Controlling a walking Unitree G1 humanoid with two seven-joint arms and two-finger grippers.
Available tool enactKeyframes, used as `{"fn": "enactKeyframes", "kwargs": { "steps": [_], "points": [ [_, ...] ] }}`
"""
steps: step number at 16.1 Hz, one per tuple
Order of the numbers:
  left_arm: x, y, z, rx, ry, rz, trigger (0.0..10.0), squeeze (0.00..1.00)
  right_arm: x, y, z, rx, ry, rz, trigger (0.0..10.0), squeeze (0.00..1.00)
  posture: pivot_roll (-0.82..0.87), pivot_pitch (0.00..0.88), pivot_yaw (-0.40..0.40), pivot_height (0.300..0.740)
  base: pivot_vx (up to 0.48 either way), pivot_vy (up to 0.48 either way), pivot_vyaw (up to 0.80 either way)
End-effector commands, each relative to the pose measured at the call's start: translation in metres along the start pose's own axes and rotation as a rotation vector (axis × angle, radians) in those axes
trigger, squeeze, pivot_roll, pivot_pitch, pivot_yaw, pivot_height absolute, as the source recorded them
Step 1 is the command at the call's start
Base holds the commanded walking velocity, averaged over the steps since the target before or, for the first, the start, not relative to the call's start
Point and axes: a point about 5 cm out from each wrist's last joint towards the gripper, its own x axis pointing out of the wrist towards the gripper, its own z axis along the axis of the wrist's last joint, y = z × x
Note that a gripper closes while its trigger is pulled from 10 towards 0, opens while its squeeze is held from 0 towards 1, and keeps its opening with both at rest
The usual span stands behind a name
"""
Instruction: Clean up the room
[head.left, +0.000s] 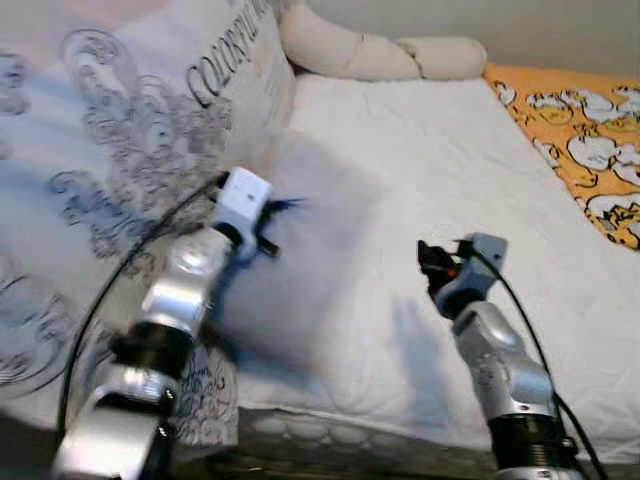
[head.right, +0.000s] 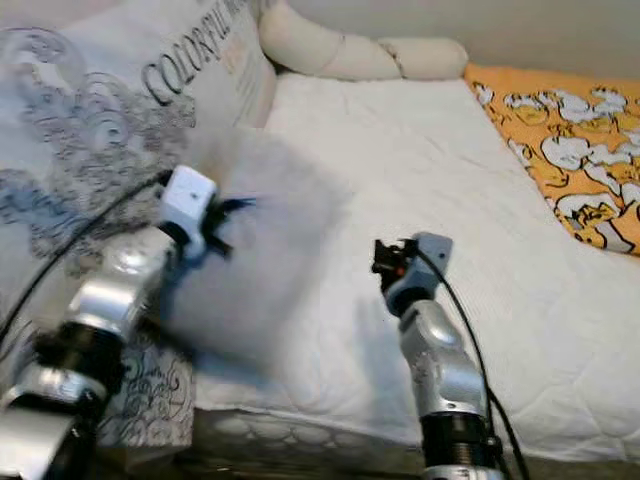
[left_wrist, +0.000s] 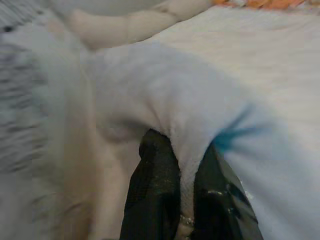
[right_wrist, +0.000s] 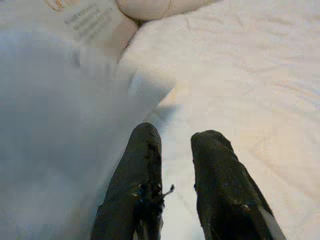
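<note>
A light grey pillow (head.left: 310, 260), blurred, lies on the white bed sheet (head.left: 420, 150) beside a grey-patterned duvet (head.left: 120, 130) printed with letters. My left gripper (head.left: 280, 225) is at the pillow's left edge. In the left wrist view its two black fingers (left_wrist: 155, 190) are shut on a fold of the grey pillow (left_wrist: 190, 110), which bears a small teal mark. My right gripper (head.left: 430, 262) hovers low over the sheet to the right of the pillow, open, with nothing between its fingers (right_wrist: 145, 165).
A cream bolster pillow (head.left: 370, 50) lies along the head of the bed. An orange blanket with cartoon figures (head.left: 580, 130) covers the far right side. The mattress's quilted front edge (head.left: 330, 430) runs just before my arms.
</note>
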Motion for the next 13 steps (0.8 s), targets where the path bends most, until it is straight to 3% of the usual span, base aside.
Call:
{"fn": "enactKeyframes", "kwargs": {
  "steps": [1,2,5,7,9,13],
  "points": [
    [0.006,0.015,0.023,0.081,-0.072,0.032,10.0,0.00,-0.002,0.007,0.007,-0.005,-0.031,0.097,10.0,1.00,0.03,0.000,-0.007,0.740,0.000,0.000,0.00],
    [0.007,0.021,0.026,0.117,-0.067,0.038,10.0,0.00,-0.003,0.009,0.009,-0.032,-0.028,0.141,10.0,1.00,0.03,0.000,-0.005,0.740,0.000,0.000,0.00],
    [0.011,0.046,0.034,0.247,-0.007,0.062,10.0,0.00,-0.020,0.027,0.016,-0.073,0.006,0.457,10.0,1.00,0.01,0.000,0.018,0.740,0.000,0.000,0.00],
    [0.011,0.051,0.028,0.280,0.021,0.065,10.0,0.00,-0.031,0.028,0.019,-0.085,0.023,0.565,10.0,1.00,0.00,0.000,0.023,0.740,0.000,0.000,0.00],
    [0.011,0.046,0.013,0.311,0.076,0.020,10.0,0.00,-0.043,0.028,0.020,-0.089,0.059,0.654,10.0,1.00,-0.01,0.000,0.028,0.740,0.000,0.000,0.00],
    [0.013,0.034,-0.009,0.320,0.140,0.018,10.0,0.00,-0.049,0.025,0.018,-0.123,0.092,0.670,10.0,1.00,-0.01,0.000,0.040,0.740,0.000,0.000,0.00]
  ]
}}
